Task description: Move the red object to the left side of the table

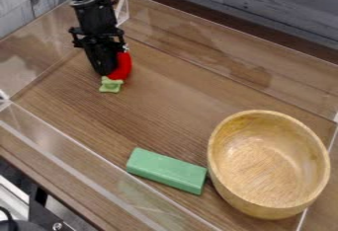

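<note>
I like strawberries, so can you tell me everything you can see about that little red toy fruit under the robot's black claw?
The small rounded bright-red toy fruit looks like smooth plastic, with a little light-green leafy end lying on the brown wood-grain tabletop. It sits at the picture's left, far from the wooden bowl. The robot's black gripper points steeply down and is shut on it, hiding part of its left side. Nothing else touches it.

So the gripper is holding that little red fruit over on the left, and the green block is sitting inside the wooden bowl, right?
Not quite. In the camera view the green block lies on the table beside the wooden bowl, not inside it. The gripper does grip the red fruit at the left.
</note>
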`<state>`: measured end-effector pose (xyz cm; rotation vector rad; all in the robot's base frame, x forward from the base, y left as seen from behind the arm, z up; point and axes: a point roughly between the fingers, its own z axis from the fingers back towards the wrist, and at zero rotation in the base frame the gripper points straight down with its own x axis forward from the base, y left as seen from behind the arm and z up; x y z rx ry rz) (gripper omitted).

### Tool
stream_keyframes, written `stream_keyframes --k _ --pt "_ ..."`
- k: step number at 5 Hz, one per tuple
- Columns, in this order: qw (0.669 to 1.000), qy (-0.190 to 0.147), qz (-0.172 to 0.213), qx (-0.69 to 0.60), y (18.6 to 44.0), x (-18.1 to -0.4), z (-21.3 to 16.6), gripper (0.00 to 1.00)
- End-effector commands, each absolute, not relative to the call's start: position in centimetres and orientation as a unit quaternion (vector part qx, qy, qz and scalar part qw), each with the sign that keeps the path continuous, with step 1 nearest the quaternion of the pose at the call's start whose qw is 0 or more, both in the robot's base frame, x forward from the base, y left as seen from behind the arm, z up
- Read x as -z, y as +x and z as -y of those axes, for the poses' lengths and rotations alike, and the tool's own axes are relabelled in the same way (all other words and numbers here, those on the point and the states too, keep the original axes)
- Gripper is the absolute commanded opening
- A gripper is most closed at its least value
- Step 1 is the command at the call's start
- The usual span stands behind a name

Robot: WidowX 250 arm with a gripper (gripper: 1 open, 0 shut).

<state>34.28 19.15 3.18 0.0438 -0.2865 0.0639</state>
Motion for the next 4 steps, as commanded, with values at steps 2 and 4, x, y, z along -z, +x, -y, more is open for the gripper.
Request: stream_keyframes --k 2,4 --pt "0.989 0.024 0.140 -0.032 34.69 -3.33 -18.70 0.00" --pt "0.990 0.022 0.136 -0.033 34.90 -3.30 -18.35 0.00"
